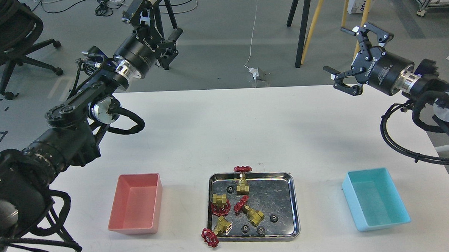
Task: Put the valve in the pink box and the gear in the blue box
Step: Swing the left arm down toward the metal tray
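Observation:
A steel tray (293, 202) at the table's front centre holds several brass valves with red handwheels: one upright (243, 179), one on its side (220, 204), one in the middle (250, 211), and one (217, 231) hanging over the front-left rim. Several small black gears lie among them, for example a gear (274, 217) on the right and another gear (230, 189) at the back left. The pink box (137, 204) stands left of the tray and the blue box (375, 199) right of it, both empty. My left gripper (154, 22) is open, raised beyond the table's far left. My right gripper (336, 50) is open, raised at the far right.
The white table (225, 133) stretches behind the tray. Beyond its far edge I see an office chair (12, 40), tripod legs (303, 24) and floor cables (254, 37). Black cable loops hang from both arms over the table's side edges.

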`<state>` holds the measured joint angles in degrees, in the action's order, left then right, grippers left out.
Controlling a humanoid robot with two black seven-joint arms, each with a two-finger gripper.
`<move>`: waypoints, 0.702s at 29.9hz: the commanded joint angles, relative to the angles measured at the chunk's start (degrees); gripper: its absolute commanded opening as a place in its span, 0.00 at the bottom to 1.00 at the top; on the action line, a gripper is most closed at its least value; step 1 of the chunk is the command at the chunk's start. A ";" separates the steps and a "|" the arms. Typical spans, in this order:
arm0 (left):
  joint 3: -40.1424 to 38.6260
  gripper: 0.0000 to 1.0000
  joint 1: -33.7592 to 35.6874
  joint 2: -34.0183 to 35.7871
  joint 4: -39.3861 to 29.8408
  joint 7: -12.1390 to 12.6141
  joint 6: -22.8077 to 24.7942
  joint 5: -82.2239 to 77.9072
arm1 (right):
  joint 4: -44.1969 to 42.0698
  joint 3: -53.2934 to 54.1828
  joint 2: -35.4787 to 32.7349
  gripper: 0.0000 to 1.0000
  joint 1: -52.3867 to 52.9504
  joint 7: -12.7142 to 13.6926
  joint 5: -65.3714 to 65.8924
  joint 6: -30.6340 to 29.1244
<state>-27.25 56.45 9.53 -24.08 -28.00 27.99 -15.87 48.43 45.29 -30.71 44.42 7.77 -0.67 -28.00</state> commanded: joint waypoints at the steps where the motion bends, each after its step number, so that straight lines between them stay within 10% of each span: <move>1: -0.09 1.00 -0.12 0.58 -0.01 0.00 0.01 0.05 | -0.36 0.15 1.01 1.00 0.14 -0.03 -0.04 0.00; 15: -6.41 1.00 -0.47 3.83 -1.32 0.00 0.01 2.08 | -4.57 4.98 2.68 1.00 5.49 0.41 -0.04 0.00; 21: -6.68 1.00 -1.00 12.77 -17.72 0.00 0.01 0.68 | -4.75 4.89 2.41 1.00 7.61 0.41 -0.04 0.00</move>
<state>-34.40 55.47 16.10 -32.73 -28.00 28.01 -14.16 43.73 50.22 -28.04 51.61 8.15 -0.73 -28.00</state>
